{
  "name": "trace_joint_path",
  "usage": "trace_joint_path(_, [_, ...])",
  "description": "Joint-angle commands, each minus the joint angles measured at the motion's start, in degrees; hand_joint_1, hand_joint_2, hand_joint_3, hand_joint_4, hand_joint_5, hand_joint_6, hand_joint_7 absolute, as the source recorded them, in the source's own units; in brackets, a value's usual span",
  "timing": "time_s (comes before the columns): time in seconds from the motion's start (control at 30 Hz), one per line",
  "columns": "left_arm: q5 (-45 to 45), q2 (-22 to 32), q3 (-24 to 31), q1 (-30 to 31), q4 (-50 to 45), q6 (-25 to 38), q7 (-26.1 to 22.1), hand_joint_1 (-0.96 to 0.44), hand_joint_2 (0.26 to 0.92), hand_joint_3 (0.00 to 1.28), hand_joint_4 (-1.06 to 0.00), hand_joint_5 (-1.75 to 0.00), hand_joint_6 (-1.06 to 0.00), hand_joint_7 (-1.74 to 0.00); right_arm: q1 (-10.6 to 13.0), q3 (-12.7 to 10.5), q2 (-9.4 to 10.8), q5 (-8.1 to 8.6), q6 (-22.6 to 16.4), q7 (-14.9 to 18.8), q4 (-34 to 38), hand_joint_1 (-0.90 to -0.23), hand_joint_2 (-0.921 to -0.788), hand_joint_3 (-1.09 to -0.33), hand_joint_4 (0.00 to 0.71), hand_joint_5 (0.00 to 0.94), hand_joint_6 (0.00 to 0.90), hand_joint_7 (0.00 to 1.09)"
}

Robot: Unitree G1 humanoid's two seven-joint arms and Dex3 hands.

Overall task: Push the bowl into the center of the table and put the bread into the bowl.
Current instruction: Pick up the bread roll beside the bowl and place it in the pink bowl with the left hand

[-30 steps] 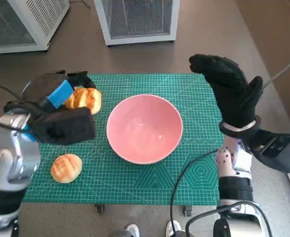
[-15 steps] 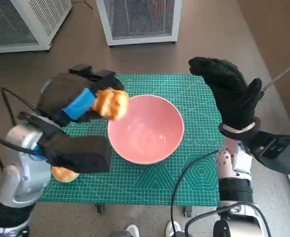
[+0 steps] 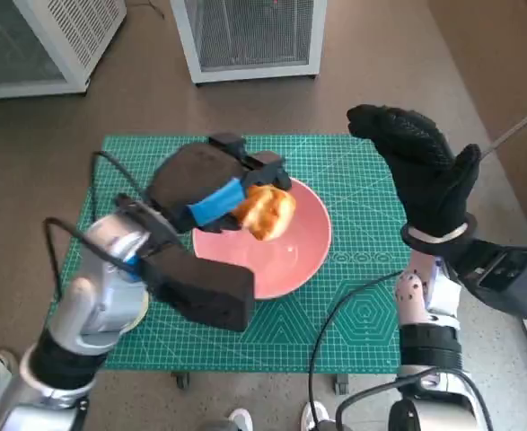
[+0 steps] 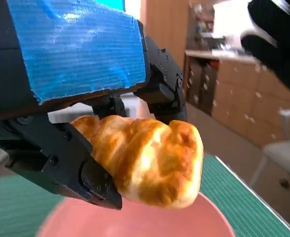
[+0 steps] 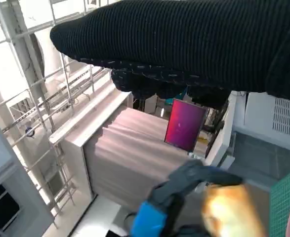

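Our left robot hand (image 3: 211,184) is gripping a golden bread roll (image 3: 265,211) between its black fingers (image 4: 93,177), holding it above the pink bowl (image 3: 294,256) near the frame's middle. The bowl is sitting on the green cutting mat (image 3: 353,305) covering the table. Our right robot hand (image 3: 417,162) is hovering at the right of the frame, raised with fingers spread, holding nothing. Two white cabinets (image 3: 250,36) are standing on the floor along the top.

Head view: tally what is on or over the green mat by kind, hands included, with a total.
Bread: 2, one held by the left hand over the bowl, one on the mat partly hidden by the left arm
Pink bowl: 1
Green mat: 1
Hands: 2, left and right hand
Total: 6
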Motion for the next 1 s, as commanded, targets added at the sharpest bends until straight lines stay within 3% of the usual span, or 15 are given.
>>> trace_joint_path(0.03, [1.02, -1.38, -1.33, -2.09, 3.8, -1.24, 0.37, 0.0, 0.91, 0.02, -0.8, -1.09, -0.68, -1.06, 1.72, -0.02, -0.36, 0.46, 0.93, 0.4, -0.53, -0.589, -0.921, -0.635, 0.224, 0.0, 0.36, 0.0])
trace_joint_path(0.33, [1.54, -2.36, -2.34, -2.8, 8.01, -2.11, -0.11, 0.0, 0.918, 0.01, -0.77, -1.11, -0.68, -1.08, 2.36, -0.17, -0.54, 0.58, 0.93, 0.28, -1.07, -0.588, -0.921, -0.637, 0.224, 0.0, 0.36, 0.0])
trace_joint_path(0.43, [2.07, -2.66, -2.57, -2.46, 8.33, -0.83, -0.72, 0.0, 0.92, 0.07, -0.72, -1.21, -0.61, -1.1, 2.34, -0.38, -0.59, 0.63, 0.81, 0.21, -0.9, -0.583, -0.921, -0.637, 0.223, 0.0, 0.358, 0.0])
trace_joint_path(0.53, [2.74, -2.79, -2.62, -1.98, 7.81, 0.58, -1.57, 0.0, 0.921, 0.18, -0.6, -1.3, -0.47, -1.27, 2.33, -0.46, -0.55, 0.63, 0.83, 0.1, -0.91, -0.579, -0.921, -0.638, 0.222, 0.0, 0.357, 0.0])
trace_joint_path(0.57, [3.18, -2.79, -2.69, -1.65, 7.29, 1.51, -2.16, 0.0, 0.883, 0.16, -0.51, -0.97, -0.44, -1.0, 2.34, -0.47, -0.53, 0.6, 0.82, 0.03, -0.92, -0.578, -0.921, -0.638, 0.222, 0.0, 0.357, 0.0])
trace_joint_path(0.6, [3.48, -2.74, -2.69, -1.34, 6.8, 2.2, -2.64, -0.01, 0.869, 0.14, -0.48, -0.79, -0.44, -0.85, 2.4, -0.44, -0.48, 0.55, 0.81, -0.06, -1.04, -0.577, -0.921, -0.638, 0.222, 0.0, 0.356, 0.0])
trace_joint_path(0.63, [3.84, -2.76, -2.77, -1.12, 6.33, 3.19, -3.36, -0.02, 0.855, 0.1, -0.45, -0.51, -0.45, -0.6, 2.45, -0.42, -0.42, 0.53, 0.83, -0.13, -1.13, -0.577, -0.921, -0.638, 0.222, 0.0, 0.354, 0.0])
trace_joint_path(0.7, [4.21, -2.82, -2.86, -0.99, 5.87, 4.23, -4.13, -0.05, 0.835, 0.05, -0.38, -0.21, -0.44, -0.28, 2.51, -0.39, -0.36, 0.51, 0.86, -0.2, -1.23, -0.577, -0.921, -0.639, 0.221, 0.0, 0.351, 0.0])
trace_joint_path(0.8, [5.83, -2.71, -3.49, -1.1, 4.81, 6.37, -6.28, -0.09, 0.819, 0.02, -0.32, -0.07, -0.42, -0.11, 2.42, -0.46, -0.33, 0.66, 0.84, 0.01, -0.89, -0.577, -0.921, -0.639, 0.218, 0.0, 0.346, 0.0])
trace_joint_path(1.0, [7.34, -1.71, -3.89, -1.19, 3.71, 6.38, -8.01, -0.17, 0.8, 0.0, -0.22, -0.01, -0.36, -0.01, 2.49, -0.42, -0.15, 0.61, 0.92, -0.18, -0.81, -0.578, -0.921, -0.638, 0.214, 0.0, 0.34, 0.0])
